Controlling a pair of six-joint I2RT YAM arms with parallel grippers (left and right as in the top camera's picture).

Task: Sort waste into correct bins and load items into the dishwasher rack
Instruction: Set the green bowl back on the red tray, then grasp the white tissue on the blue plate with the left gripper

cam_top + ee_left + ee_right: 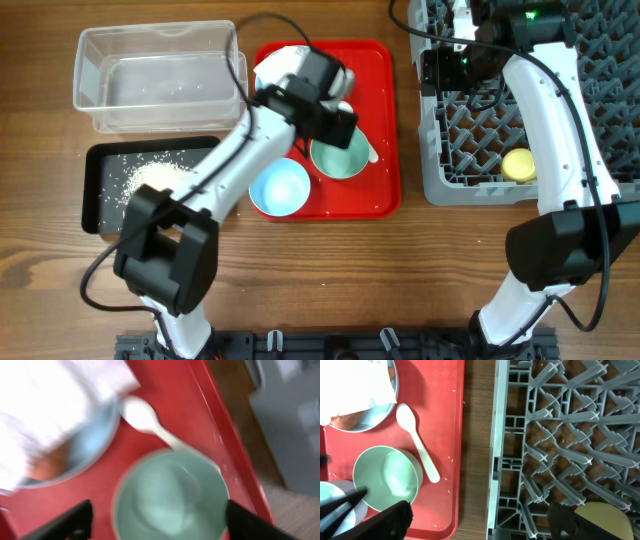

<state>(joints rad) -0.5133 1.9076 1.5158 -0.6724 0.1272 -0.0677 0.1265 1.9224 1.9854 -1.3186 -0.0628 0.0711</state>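
Observation:
The mint green bowl (340, 155) stands on the red tray (385, 120), with the white spoon (145, 417) just behind it. My left gripper (155, 522) is open and hovers over this bowl (170, 497), one finger on either side of it. The light blue bowl (279, 187) sits at the tray's front left. The light blue plate (85, 445) at the tray's back holds the white napkin (50, 405) and an orange-brown scrap (50, 462). My right gripper (480, 520) is open and empty above the left edge of the grey rack (590, 100). The yellow cup (518, 165) lies in the rack.
The clear tub (155, 75) stands at the back left. The black tray (100, 200) in front of it holds a heap of white rice (150, 180). A few rice grains lie on the red tray. A strip of bare wood separates red tray and rack.

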